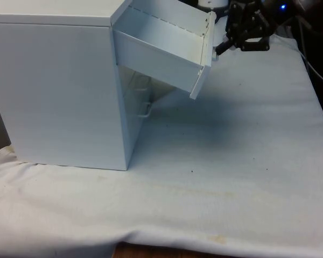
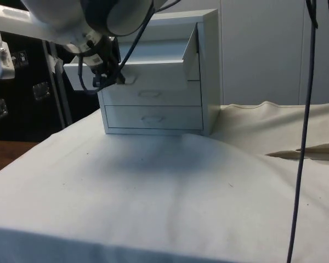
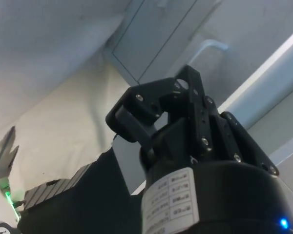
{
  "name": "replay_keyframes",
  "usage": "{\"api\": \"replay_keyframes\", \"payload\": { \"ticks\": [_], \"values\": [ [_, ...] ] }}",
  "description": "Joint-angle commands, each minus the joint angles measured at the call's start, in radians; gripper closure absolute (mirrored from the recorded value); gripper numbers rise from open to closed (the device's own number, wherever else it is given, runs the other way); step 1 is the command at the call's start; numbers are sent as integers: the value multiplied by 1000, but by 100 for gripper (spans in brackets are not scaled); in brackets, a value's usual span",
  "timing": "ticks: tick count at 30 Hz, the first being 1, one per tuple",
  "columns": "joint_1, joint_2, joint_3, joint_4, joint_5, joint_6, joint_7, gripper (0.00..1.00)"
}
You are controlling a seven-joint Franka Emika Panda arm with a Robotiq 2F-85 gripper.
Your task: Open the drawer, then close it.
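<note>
A white chest of drawers stands on the cloth at the front view's left. Its top drawer is pulled far out and sags downward at the front. In the side view the drawer front juts toward the camera above two shut lower drawers. My black gripper is at the outer face of the drawer front, tips against it or just off it. In the side view the gripper sits beside the drawer's small handle. The wrist view shows the gripper shut with nothing between its fingers, and a lower drawer's handle beyond.
A dark cable hangs down at the side view's right, over a raised fold of cloth. White cloth stretches from the chest toward the front view's right, and the table's near edge shows below.
</note>
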Motion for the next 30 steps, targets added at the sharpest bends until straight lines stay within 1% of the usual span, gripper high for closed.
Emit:
{"api": "replay_keyframes", "payload": {
  "ticks": [1,2,3,8,10,11,12,13,19,20,21,22,24,28,29,30],
  "values": [
    [-1,0,-4,-2,-3,4,-3,100],
    [-1,-1,-8,-5,-5,6,-5,100],
    [-3,-14,-14,-18,-17,23,-13,100],
    [1,-23,-29,-24,-29,21,-26,100],
    [4,-34,-33,-27,-43,13,-29,100],
    [4,-37,-32,-28,-49,9,-29,100],
    [-1,-23,-26,-15,-32,3,-26,100],
    [5,-41,-31,-29,-55,5,-29,100],
    [8,-65,-28,-37,-94,-14,-33,100],
    [4,-56,-24,-29,-83,-16,-29,100],
    [4,-58,-24,-29,-89,-18,-30,100],
    [8,-69,-28,-37,-106,-18,-35,100],
    [8,-72,-28,-38,-117,-21,-38,100],
    [4,-78,-31,-42,-142,-22,-43,100],
    [4,-68,-27,-32,-126,-29,-37,100],
    [4,-80,-32,-43,-146,-22,-44,100]
  ]
}}
